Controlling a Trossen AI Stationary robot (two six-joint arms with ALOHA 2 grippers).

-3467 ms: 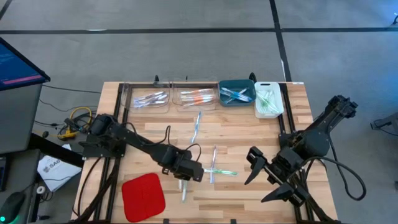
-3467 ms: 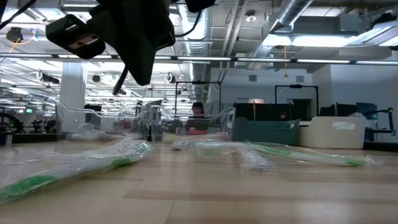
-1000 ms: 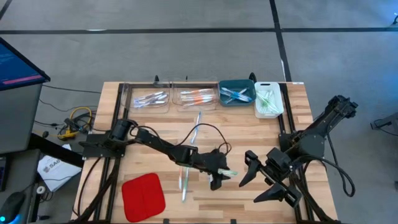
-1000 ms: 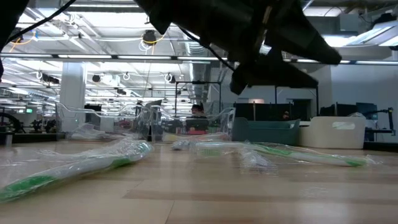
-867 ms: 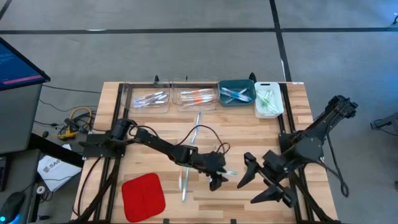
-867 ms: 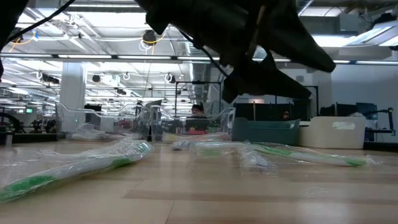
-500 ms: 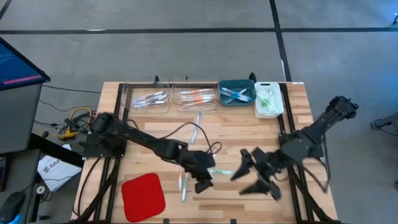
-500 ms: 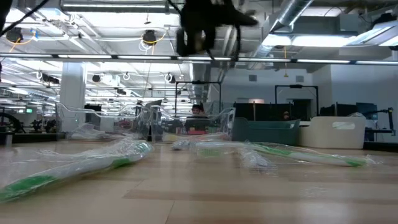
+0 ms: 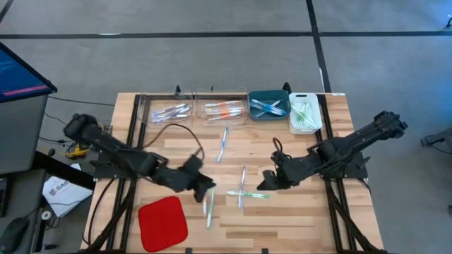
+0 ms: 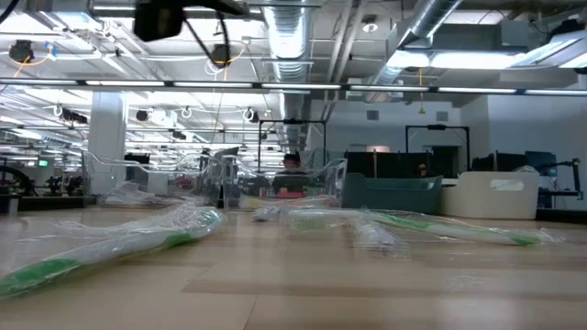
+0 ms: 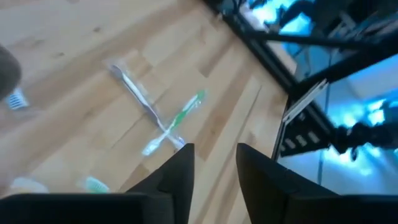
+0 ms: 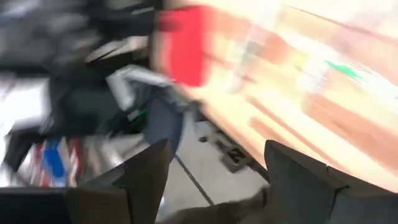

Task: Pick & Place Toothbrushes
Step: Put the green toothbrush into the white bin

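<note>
Over table middle, left gripper (image 9: 205,185) now pulled back from crossed toothbrushes (image 9: 244,192) toward red pad (image 9: 163,222); fingers (image 11: 180,180) narrowly apart, nothing visibly between. Green-accent toothbrush (image 9: 209,208) lies just beside it. Right gripper (image 9: 267,179) swung in, beside crossed pair, fingers (image 12: 146,180) spread wide, empty. Four bins (image 9: 227,118) beyond hold sorted brushes; another loose brush (image 9: 223,143) between, possibly blue.

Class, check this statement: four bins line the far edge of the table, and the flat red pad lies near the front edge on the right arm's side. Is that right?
Not quite. The four bins do line the far edge, but the red pad lies near the front edge on the left arm's side, just in front of the left gripper. The high view shows it.
</note>
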